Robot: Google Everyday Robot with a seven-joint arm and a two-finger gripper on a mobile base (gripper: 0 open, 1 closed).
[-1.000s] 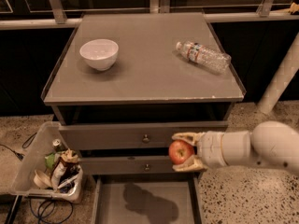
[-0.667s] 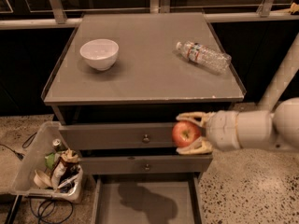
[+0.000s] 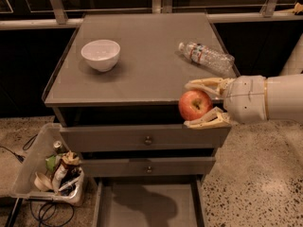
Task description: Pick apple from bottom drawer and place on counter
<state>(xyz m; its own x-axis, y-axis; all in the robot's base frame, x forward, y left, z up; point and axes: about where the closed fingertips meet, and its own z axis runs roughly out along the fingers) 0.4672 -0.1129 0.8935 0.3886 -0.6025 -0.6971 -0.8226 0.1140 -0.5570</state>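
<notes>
My gripper [image 3: 198, 104] comes in from the right and is shut on the red apple [image 3: 194, 104], its two cream fingers [image 3: 204, 84] above and below it. The apple hangs at the front right edge of the counter [image 3: 142, 74], a little above its rim. The bottom drawer [image 3: 147, 207] is pulled open below, a grey tray with nothing in it but a shadow.
A white bowl [image 3: 100, 55] stands on the counter's left side. A clear plastic bottle [image 3: 206, 56] lies at its right, just behind my gripper. Two upper drawers with small knobs [image 3: 148, 139] are closed. A bin of trash [image 3: 49, 171] sits on the floor at the left.
My gripper has lifted the apple from in front of the middle drawers up to the counter's front edge.
</notes>
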